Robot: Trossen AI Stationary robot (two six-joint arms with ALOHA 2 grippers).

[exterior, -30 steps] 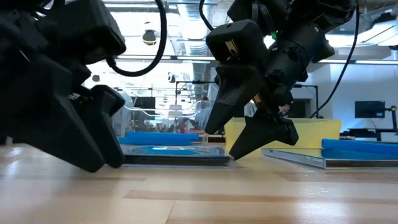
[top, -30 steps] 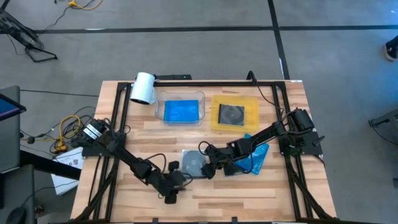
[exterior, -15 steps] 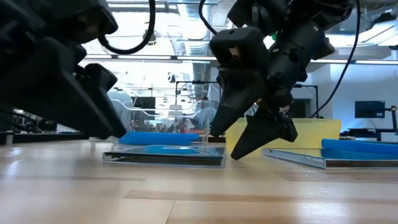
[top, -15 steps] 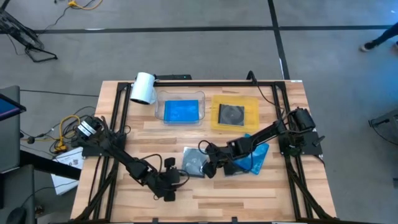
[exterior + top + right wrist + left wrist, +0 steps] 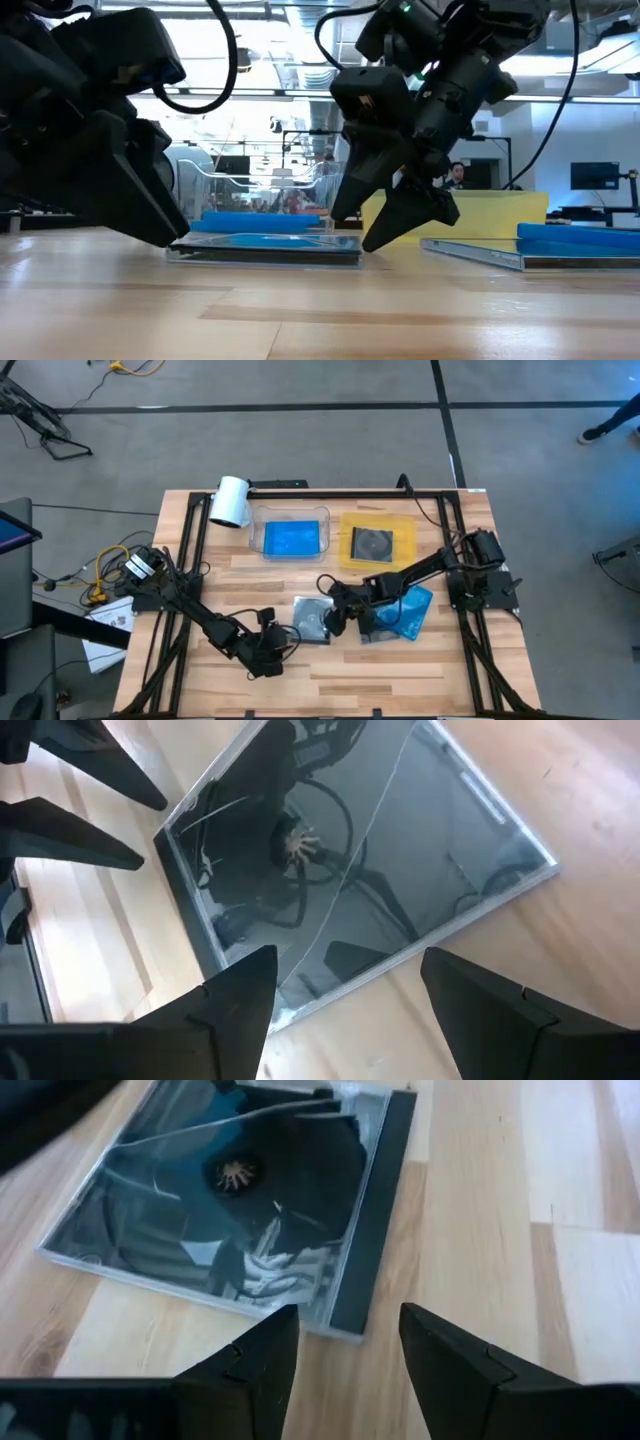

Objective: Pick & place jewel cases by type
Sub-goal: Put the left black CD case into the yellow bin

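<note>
A grey-clear jewel case with a dark disc (image 5: 312, 620) lies flat on the wooden table between my two grippers. My left gripper (image 5: 345, 1350) is open and low at the case's left end (image 5: 172, 246), its fingers on either side of the dark spine corner (image 5: 345, 1315). My right gripper (image 5: 350, 995) is open and slants down over the case's right edge (image 5: 358, 250); that edge lies between its fingers. A blue jewel case and a grey-clear one lie overlapped to the right. One blue case (image 5: 290, 538) rests in the clear tray, and one grey case (image 5: 372, 544) in the yellow tray. My left gripper stands at the case's spine corner (image 5: 340, 1325), coming in low from the table's left. Whether a finger touches it, I cannot tell. My right gripper straddles the case's right edge (image 5: 330, 988), slanting down from the right. Whether a fingertip (image 5: 372, 240) touches it, I cannot tell.
The clear tray (image 5: 257, 525) and the yellow tray (image 5: 405, 525) sit side by side at the far side. A white cylinder (image 5: 230, 502) lies at the far left corner. Bare wood lies along the near edge (image 5: 330, 685). People show in the room behind the table.
My left gripper has risen slightly and shifted a little toward the far side, and now sits low beside the case. My right gripper has shifted a little toward the left and far side, over the case's right edge. Both stay open.
</note>
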